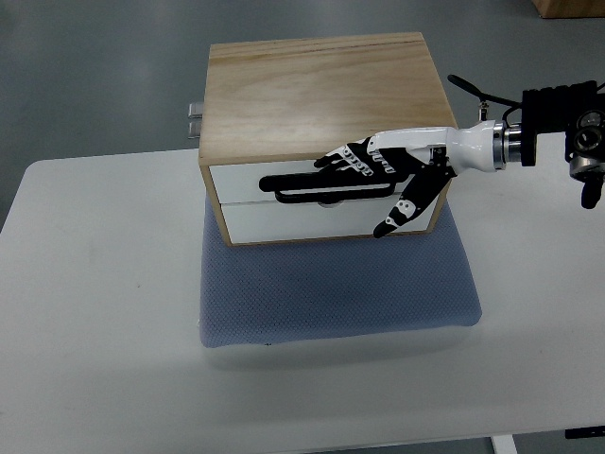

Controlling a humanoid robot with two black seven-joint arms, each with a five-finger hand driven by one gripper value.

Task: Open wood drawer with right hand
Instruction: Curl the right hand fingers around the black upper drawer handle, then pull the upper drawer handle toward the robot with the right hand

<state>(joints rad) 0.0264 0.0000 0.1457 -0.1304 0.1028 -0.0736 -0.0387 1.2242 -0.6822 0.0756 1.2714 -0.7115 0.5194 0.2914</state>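
Right hand [378, 175] lies flat against the upper drawer [284, 182] front, fingers [302, 182] extended

White right hand [383, 180], black-tipped fingers, seemingly lettered

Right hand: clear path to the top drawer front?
Probably yes. The right hand is already laid across the top drawer front, fingers extended, with the drawer's black handle right at them. Grip on a handle can't be confirmed.

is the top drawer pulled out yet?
No. The top drawer sits flush with the lower drawer in the wood box; the right hand is at its front.
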